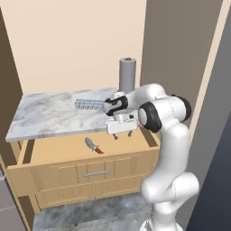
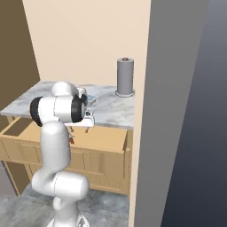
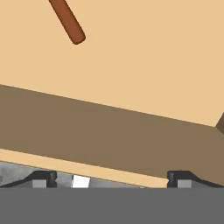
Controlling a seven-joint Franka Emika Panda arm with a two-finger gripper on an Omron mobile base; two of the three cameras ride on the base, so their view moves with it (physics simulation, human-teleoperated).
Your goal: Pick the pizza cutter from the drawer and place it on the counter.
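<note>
Pizza cutter [image 1: 92, 145] lies flat on the floor of the open drawer [image 1: 54, 149], near its middle, grey wheel toward the back, reddish handle [image 3: 67, 21] toward the drawer front. Gripper [image 1: 123, 135] hangs above the drawer's right part, to the right of the cutter and apart from it, fingers pointing down, spread wide, holding nothing. Counter [image 1: 45, 115] sits just behind the drawer; blue-grey ice tray [image 1: 89, 104] lies on it, grey cylinder [image 1: 127, 74] upright at its back right corner.

Counter [image 1: 49, 115] veined marble, smooth; drawer [image 1: 67, 146] matt light wood; pizza cutter [image 1: 92, 145] grey metal wheel.
</note>
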